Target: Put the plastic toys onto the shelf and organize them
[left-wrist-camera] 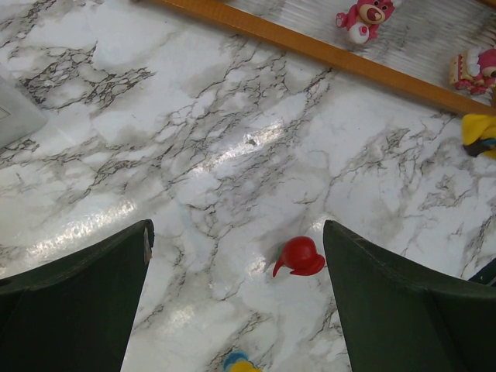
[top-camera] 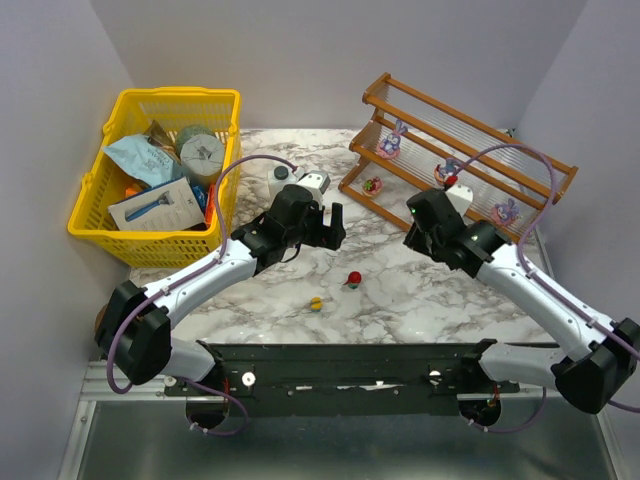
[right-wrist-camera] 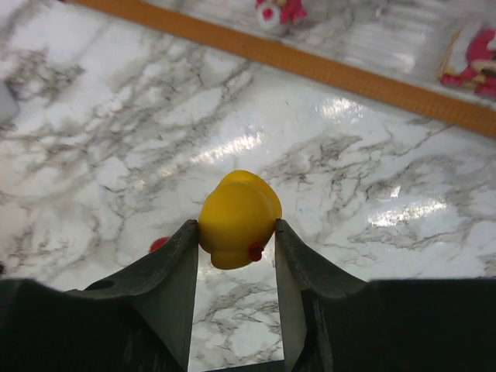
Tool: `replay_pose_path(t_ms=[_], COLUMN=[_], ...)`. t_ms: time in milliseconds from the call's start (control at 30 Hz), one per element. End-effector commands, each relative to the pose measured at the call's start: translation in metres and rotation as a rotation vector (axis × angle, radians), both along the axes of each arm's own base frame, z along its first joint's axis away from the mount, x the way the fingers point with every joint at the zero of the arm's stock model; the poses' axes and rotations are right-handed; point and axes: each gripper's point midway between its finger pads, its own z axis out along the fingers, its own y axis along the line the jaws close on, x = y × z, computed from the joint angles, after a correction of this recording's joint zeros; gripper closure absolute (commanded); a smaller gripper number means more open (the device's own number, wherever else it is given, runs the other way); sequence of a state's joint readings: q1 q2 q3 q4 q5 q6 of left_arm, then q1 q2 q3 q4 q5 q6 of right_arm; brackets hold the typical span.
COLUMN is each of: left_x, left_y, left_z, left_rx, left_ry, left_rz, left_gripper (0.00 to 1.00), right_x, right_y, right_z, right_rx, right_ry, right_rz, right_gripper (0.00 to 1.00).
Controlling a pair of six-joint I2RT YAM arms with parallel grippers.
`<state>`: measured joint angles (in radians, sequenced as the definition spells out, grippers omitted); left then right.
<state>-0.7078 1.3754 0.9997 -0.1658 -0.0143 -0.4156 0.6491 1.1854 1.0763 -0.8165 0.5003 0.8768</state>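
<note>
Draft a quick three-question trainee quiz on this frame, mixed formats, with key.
1. Short answer: what does the small red plastic toy rest on?
2. True or false: the left gripper is shut on that red toy.
3. Multiple choice: the right gripper holds A) a green block, B) a rounded yellow plastic toy, C) nothing.
Key: 1 the white marble-patterned tabletop; 2 false, it is open; 3 B.
</note>
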Motion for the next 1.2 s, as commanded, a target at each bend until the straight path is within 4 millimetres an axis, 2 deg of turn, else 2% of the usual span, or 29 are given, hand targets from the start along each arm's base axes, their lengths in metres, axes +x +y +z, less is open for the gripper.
replay_pose_path(t_ms=[0,100,133,200,233,333,367,467,667,800,833,967,1167], left_x=[0.000,0.000,0.000,-0.001,-0.001,-0.001,0.000,-0.001,-0.001,-0.001,-0.001,-0.001,-0.002], left_y=[0.001,0.000,0.000,0.001,0.001,0.001,0.001,0.001,0.002,0.001,0.002,0.002,0.004], left_z=[0.005,0.006,0.005,0.005,0.005,0.006,0.006,0.007,0.007,0.007,0.007,0.008,0.005], left_rx=[-0.011,-0.015,-0.013,-0.014,-0.013,-0.016,-0.016,-0.016,-0.016,-0.016,-0.015,-0.016,-0.008], left_ry=[-0.015,-0.016,-0.015,-0.014,-0.015,-0.016,-0.019,-0.021,-0.023,-0.023,-0.024,-0.024,-0.023], left_rz=[-0.007,-0.009,-0.011,-0.009,-0.009,-0.009,-0.008,-0.010,-0.010,-0.011,-0.010,-0.012,-0.013], left_gripper=[0.01,0.01,0.01,0.01,0.01,0.01,0.01,0.01,0.01,0.01,0.01,0.01,0.01], right_x=[-0.009,-0.011,-0.006,-0.004,0.000,0.007,0.009,0.013,0.027,0.038,0.039,0.043,0.057], right_y=[-0.029,-0.044,-0.052,-0.064,-0.076,-0.102,-0.107,-0.125,-0.156,-0.171,-0.181,-0.197,-0.218], right_z=[0.060,0.085,0.101,0.114,0.126,0.148,0.163,0.184,0.190,0.180,0.183,0.186,0.177], right_rx=[-0.107,-0.152,-0.144,-0.170,-0.155,-0.198,-0.194,-0.211,-0.182,-0.164,-0.150,-0.139,-0.095], right_ry=[-0.059,-0.072,-0.094,-0.091,-0.107,-0.139,-0.170,-0.197,-0.168,-0.099,-0.101,-0.093,-0.048], right_rz=[-0.007,-0.020,-0.040,-0.029,-0.061,-0.087,-0.094,-0.128,-0.166,-0.150,-0.172,-0.192,-0.200], right_gripper=[0.99,0.99,0.99,0.99,0.99,0.99,0.99,0.99,0.99,0.99,0.99,0.99,0.99])
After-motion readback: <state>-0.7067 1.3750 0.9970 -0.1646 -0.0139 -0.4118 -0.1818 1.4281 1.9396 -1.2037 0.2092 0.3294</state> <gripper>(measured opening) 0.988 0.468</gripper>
